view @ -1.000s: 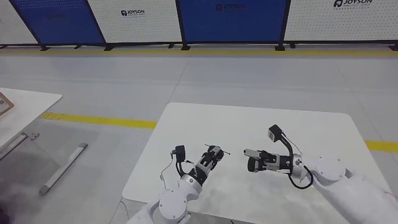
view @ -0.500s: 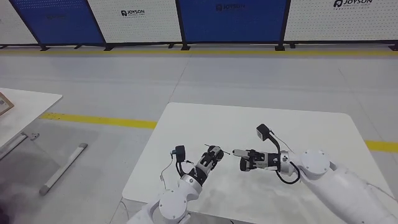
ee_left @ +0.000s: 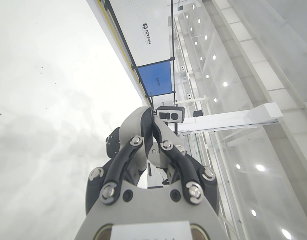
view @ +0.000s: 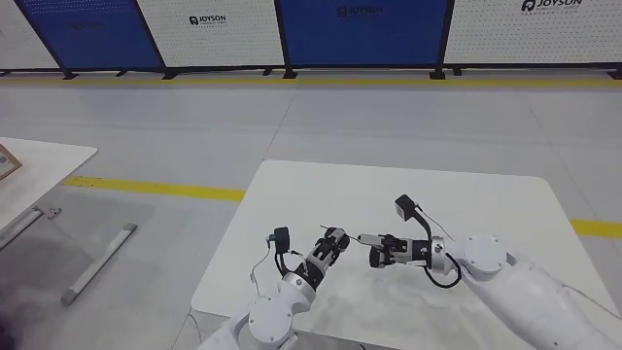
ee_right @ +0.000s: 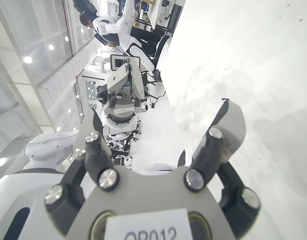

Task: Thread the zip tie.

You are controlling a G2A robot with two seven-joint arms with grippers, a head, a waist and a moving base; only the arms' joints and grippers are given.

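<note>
Zip tie (ee_left: 151, 99) is pinched in the closed fingers of the left gripper (ee_left: 151, 114) above the white table (view: 466, 194), with a short black end protruding. Right gripper (ee_right: 159, 106) is spread wide, empty, facing it nearby. Step judged: free-end pickup. Next: fine alignment is needed before closing.

You have a white table (view: 505, 190), black zip tie (ee_left: 151, 98), blue and white perforated panels (view: 360, 10), and a yellow stripe (view: 155, 188) on grey floor (view: 292, 126)
</note>
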